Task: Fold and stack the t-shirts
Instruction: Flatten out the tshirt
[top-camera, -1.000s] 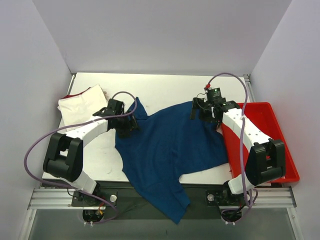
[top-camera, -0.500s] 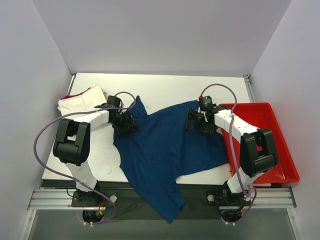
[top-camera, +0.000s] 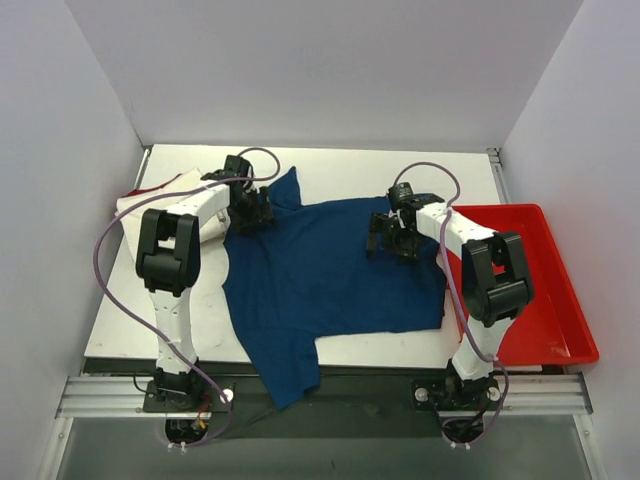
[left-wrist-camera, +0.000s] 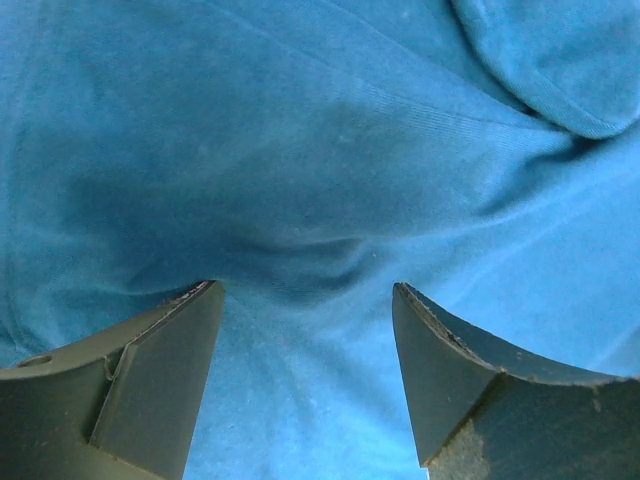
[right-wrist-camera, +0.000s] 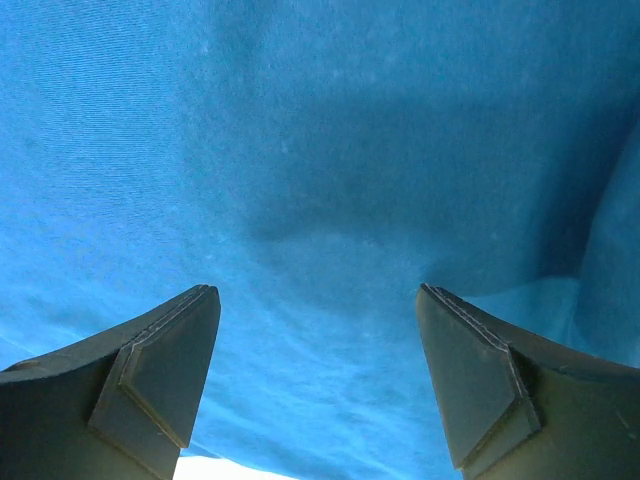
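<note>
Beneath both claws lies the dark blue t-shirt. It is spread across the table, with one corner drooping off the near edge toward the arm bases. My left claw is spread wide, with bare cloth showing between its fingers and a soft ridge of fabric bunched just ahead of the tips. It pinches nothing. My right claw is spread the same way over flatter cloth, with a fold rising just to the right of its right finger. The cream t-shirt sits crumpled off to the outer side of the left claw, well apart from the right one. The red tray lies on the outer side of the right arm.

I judge the blue shirt light, limp and a little draggy on the table, so it will sag and wrinkle unless I lift it at two points together. I would pinch at a seam or hem, at the shoulder or sleeve, where doubled cloth gives the pads something to bite.
</note>
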